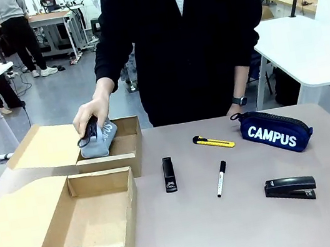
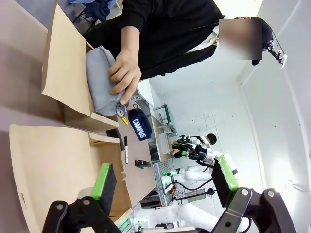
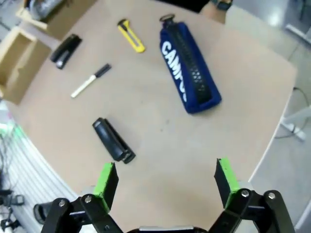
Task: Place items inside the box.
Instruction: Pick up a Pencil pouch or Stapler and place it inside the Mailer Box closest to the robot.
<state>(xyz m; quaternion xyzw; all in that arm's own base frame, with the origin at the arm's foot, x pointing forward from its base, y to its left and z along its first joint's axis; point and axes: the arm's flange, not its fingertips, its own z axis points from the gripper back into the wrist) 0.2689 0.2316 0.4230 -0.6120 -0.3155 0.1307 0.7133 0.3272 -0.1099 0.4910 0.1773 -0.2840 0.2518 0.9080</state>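
A person's hand holds a grey pouch just above the far cardboard box. On the table lie a yellow utility knife, a navy pouch, a white marker and two black staplers. My left gripper is open and empty, hovering short of the near box, with the grey pouch ahead. High above the table's right end, my right gripper is also open and empty; a stapler and the navy pouch lie below it.
A second, empty cardboard box with its lid folded out stands at the front left. The person stands at the far edge, the other hand resting near the navy pouch. White tables and other people are in the background.
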